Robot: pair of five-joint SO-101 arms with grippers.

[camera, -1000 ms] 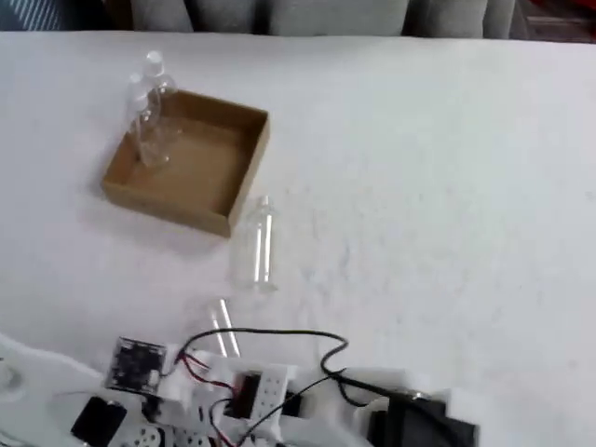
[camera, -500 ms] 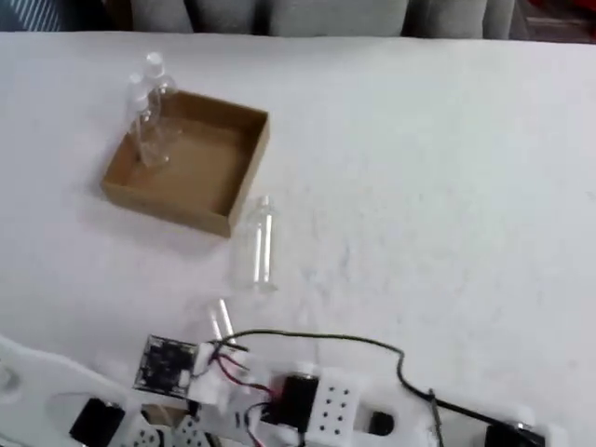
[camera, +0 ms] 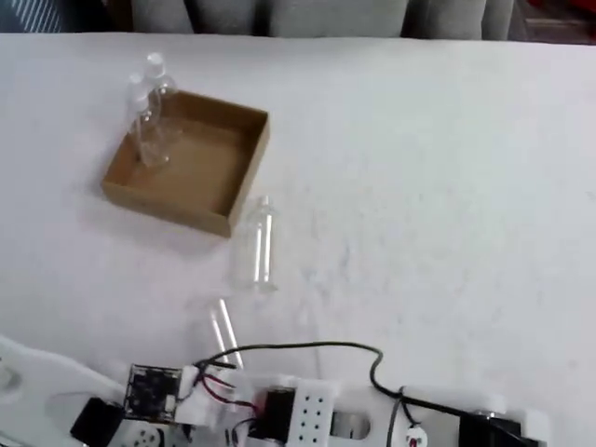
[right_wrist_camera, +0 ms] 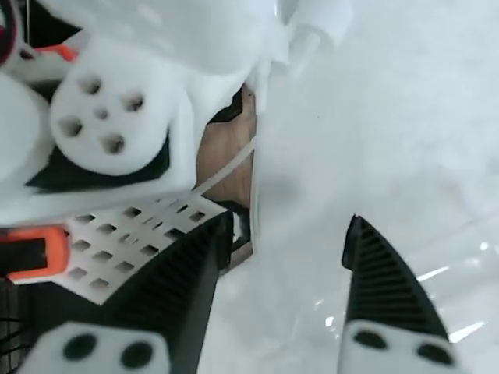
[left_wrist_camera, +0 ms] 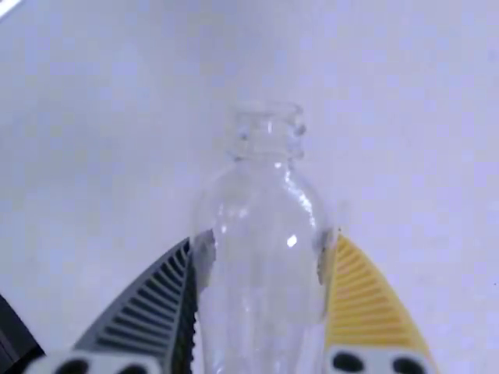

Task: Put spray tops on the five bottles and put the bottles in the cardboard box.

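My left gripper (left_wrist_camera: 263,251) is shut on a clear bottle (left_wrist_camera: 265,226) with a bare, topless neck; its grey and yellow fingers press both sides. My right gripper (right_wrist_camera: 284,261) is open above the white table, with nothing between its black fingers. In the high view the cardboard box (camera: 244,177) sits at the far left, and two bottles with spray tops (camera: 146,112) stand in its far left corner. Another clear bottle (camera: 259,244) lies on the table just in front of the box. A thin clear piece (camera: 223,331) lies by the arms (camera: 298,419); what it is I cannot tell.
White cloth (camera: 428,186) covers the table, open across the right and far side. Both arms crowd the near edge with a black cable (camera: 307,347) looped over them. The other arm's white body (right_wrist_camera: 117,101) is close beside my right gripper.
The arms at the near edge shifted: the circuit board went right, then down and back left. The box and the bottles on the table stayed put.
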